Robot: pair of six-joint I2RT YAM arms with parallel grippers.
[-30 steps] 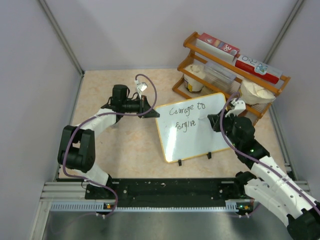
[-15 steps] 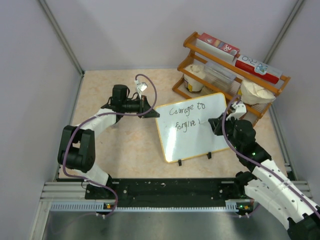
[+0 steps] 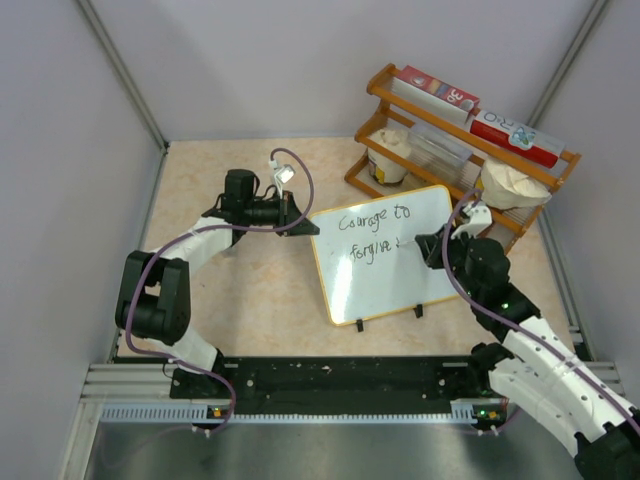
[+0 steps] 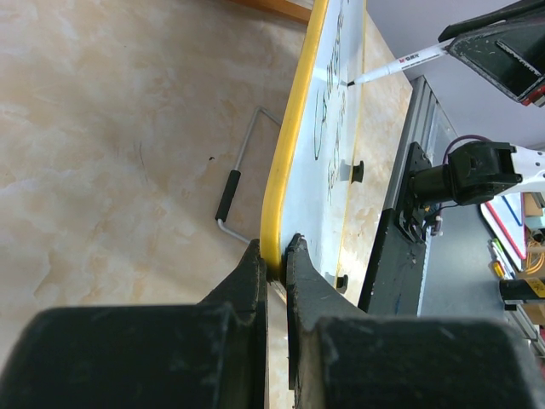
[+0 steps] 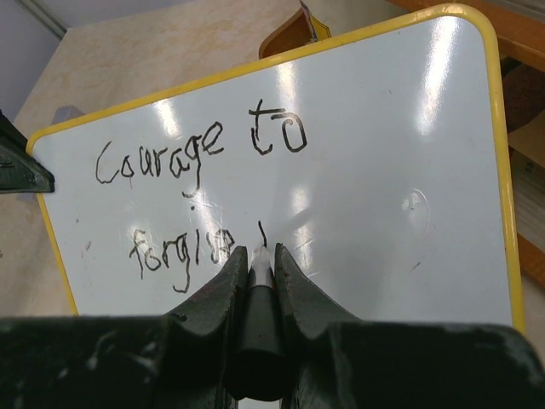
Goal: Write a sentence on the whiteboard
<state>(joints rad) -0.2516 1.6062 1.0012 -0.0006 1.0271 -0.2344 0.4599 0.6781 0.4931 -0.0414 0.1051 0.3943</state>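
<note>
The whiteboard [image 3: 385,285] with its yellow rim stands tilted on two black feet in the middle of the table. Its sentence [image 3: 373,218] reads "Courage to" over "forgive" [image 5: 180,247] plus a short new stroke. My left gripper [image 3: 303,226] is shut on the board's left yellow rim [image 4: 274,213]. My right gripper [image 3: 432,246] is shut on a marker [image 5: 259,319], whose tip rests on the whiteboard [image 5: 383,213] just right of "forgive". In the left wrist view the marker [image 4: 400,64] shows as white with a black tip on the board.
A wooden rack [image 3: 470,140] with boxes, a cup and a bowl stands behind the board at the back right. A wire stand leg [image 4: 234,183] lies behind the board. The black rail [image 3: 330,378] runs along the near edge. Grey walls close both sides.
My right gripper has shifted the marker slightly right along the second line, and a new short stroke has appeared after "forgive". The left arm has stayed still.
</note>
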